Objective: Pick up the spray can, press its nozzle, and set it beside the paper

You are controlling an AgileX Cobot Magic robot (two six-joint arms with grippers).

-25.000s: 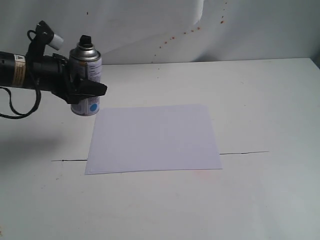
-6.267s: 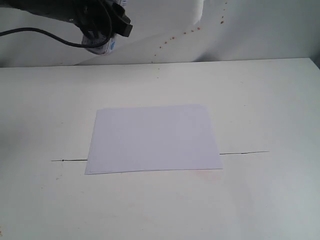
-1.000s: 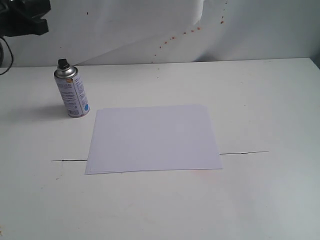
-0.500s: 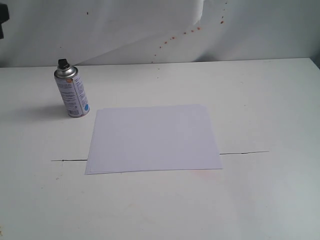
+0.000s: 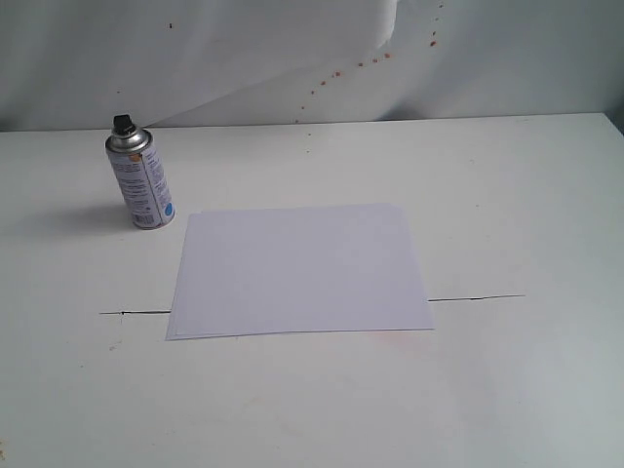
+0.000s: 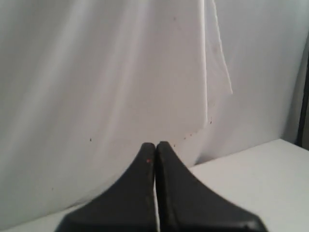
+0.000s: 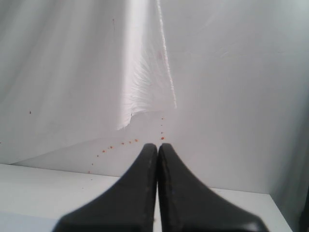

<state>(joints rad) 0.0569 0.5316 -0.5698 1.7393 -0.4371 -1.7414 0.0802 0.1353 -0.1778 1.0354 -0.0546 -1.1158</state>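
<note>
Small silver metal spray can (image 5: 142,185) with a white printed label, upright near the far left corner of the white worktop (image 5: 507,195), alone with no gripper on it. Small black plastic nozzle (image 5: 123,124) on its domed silver top. Round blue dot (image 5: 168,209) low on the label; rows of dark print above the dot, too small to read, no brand legible. Just off the far left corner of the large plain white sheet of paper (image 5: 299,270), close but not touching. Paper flat and unmarked in the middle of the worktop, across a thin dark seam line (image 5: 475,297) that shows on either side of it.

Behind the far edge, a white cloth backdrop (image 5: 244,58) flecked with small reddish specks (image 5: 336,73).

Left gripper (image 6: 155,145), seen in the left wrist view only: black fingers pressed together, clenched on nothing, pointed at the backdrop. Right gripper (image 7: 158,146), seen in the right wrist view only: likewise clenched, nothing between its black fingers.
</note>
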